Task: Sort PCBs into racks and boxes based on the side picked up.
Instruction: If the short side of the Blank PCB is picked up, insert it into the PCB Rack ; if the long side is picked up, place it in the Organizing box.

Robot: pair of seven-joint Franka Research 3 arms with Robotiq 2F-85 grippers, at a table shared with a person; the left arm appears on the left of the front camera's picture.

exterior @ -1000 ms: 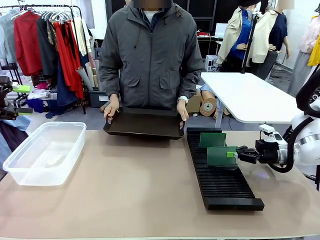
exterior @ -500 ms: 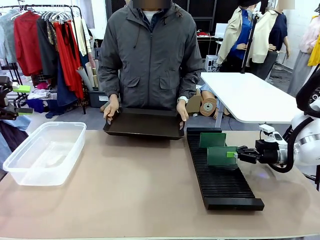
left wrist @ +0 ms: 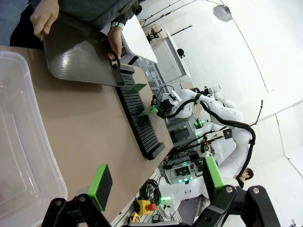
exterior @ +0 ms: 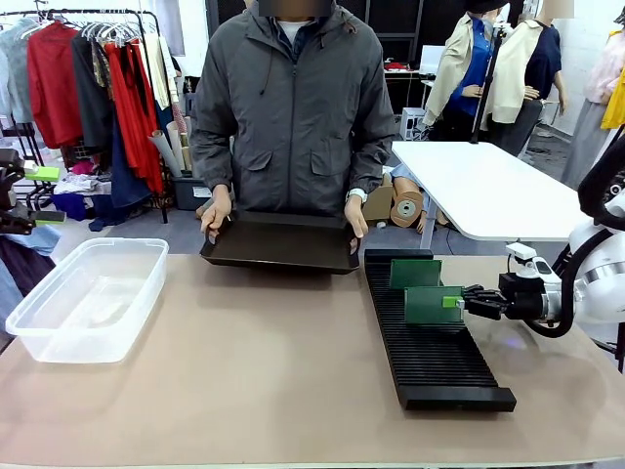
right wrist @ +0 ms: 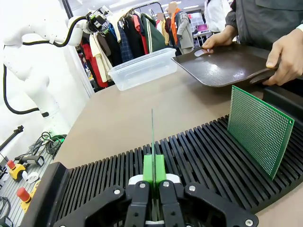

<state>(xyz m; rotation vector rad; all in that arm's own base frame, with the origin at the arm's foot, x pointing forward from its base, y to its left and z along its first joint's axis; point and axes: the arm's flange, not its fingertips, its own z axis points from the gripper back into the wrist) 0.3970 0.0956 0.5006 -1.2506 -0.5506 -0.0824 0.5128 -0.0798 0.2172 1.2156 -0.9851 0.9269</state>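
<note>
Right gripper (exterior: pixel 457 302): clamped on the edge of an upright PCB (exterior: pixel 433 305) standing in the rack (exterior: pixel 430 362), mid-length; second PCB (exterior: pixel 415 274) upright near the rack's far end. Left gripper (left wrist: pixel 156 182): fingers apart, over the clear box (exterior: pixel 86 298) at the table's left edge. Person's hands hold a black tray (exterior: pixel 283 242) at the far edge.

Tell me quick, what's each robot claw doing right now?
Left gripper: open, holding nothing.
Right gripper: closed on a green circuit board standing in the black rack.

Green PCBs (exterior: pixel 434 305) dotted with fine holes, black ridged rack (exterior: pixel 430 352), clear tub (exterior: pixel 88 298), dark tray (exterior: pixel 283 244)
</note>
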